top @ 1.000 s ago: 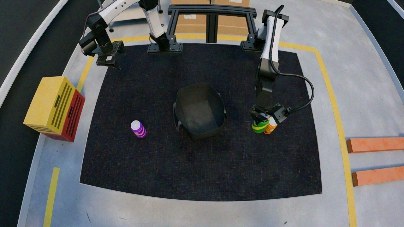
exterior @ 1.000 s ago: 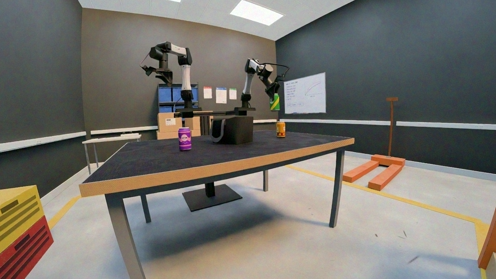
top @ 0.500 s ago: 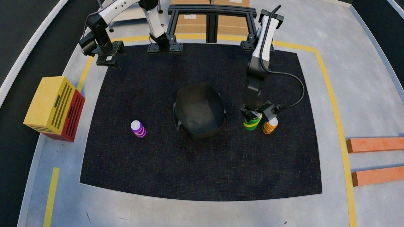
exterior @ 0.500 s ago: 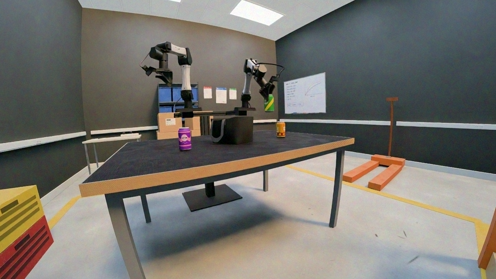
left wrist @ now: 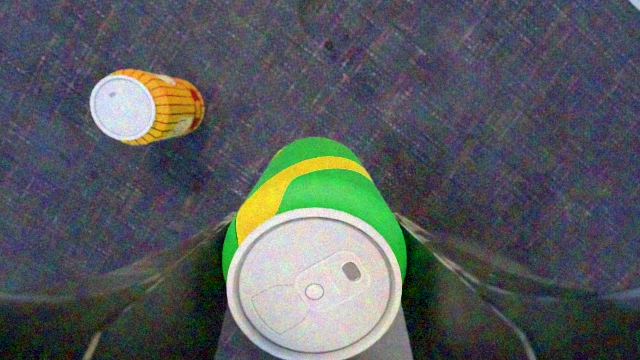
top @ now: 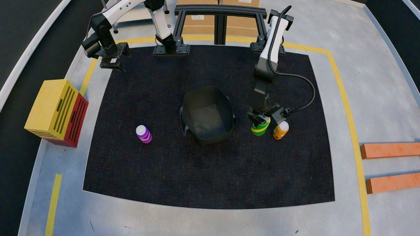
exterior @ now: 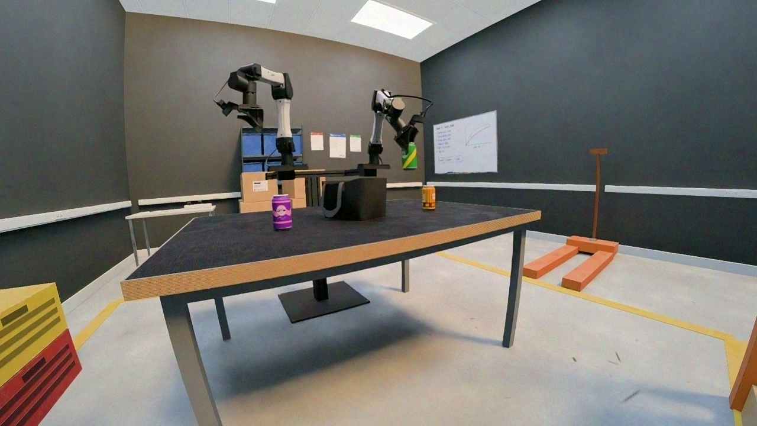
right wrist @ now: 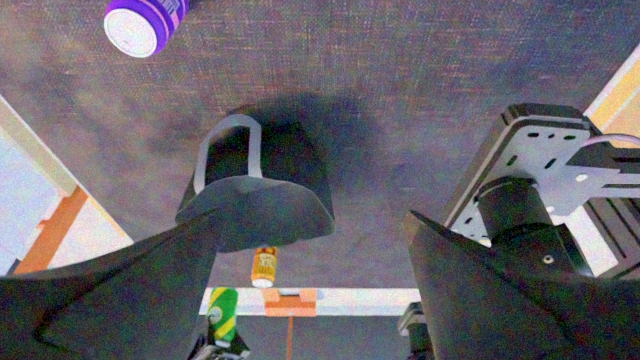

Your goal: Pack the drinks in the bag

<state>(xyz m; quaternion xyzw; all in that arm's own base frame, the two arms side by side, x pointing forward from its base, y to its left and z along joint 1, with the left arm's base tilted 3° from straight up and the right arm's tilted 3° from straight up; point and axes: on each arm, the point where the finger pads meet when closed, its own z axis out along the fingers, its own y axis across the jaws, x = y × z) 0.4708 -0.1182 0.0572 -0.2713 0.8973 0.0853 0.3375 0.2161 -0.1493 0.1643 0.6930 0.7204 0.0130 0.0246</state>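
Note:
My left gripper (top: 261, 119) (left wrist: 315, 218) is shut on a green can with a yellow stripe (top: 259, 130) (exterior: 410, 157) (left wrist: 315, 295) (right wrist: 223, 310), held upright above the table. An orange can (top: 280, 132) (exterior: 428, 197) (left wrist: 175, 107) (right wrist: 263, 265) stands on the table close by that gripper in the top view. A purple can (top: 145, 136) (exterior: 282, 212) (right wrist: 167, 12) stands on the other side of the bag. The dark canvas bag (top: 212, 141) (exterior: 365, 198) (right wrist: 295, 155) stands upright, walls up, its visible floor empty. My right gripper (top: 124, 60) (right wrist: 313, 214) is open and empty, high above the table's edge.
A dark frame (top: 220, 9) with the arm bases runs along the table's back edge. The bag's grey handle (exterior: 332, 201) (right wrist: 255, 150) hangs on the side facing the purple can. Yellow and red crates (top: 47, 105) (exterior: 31, 339) stand beyond the table.

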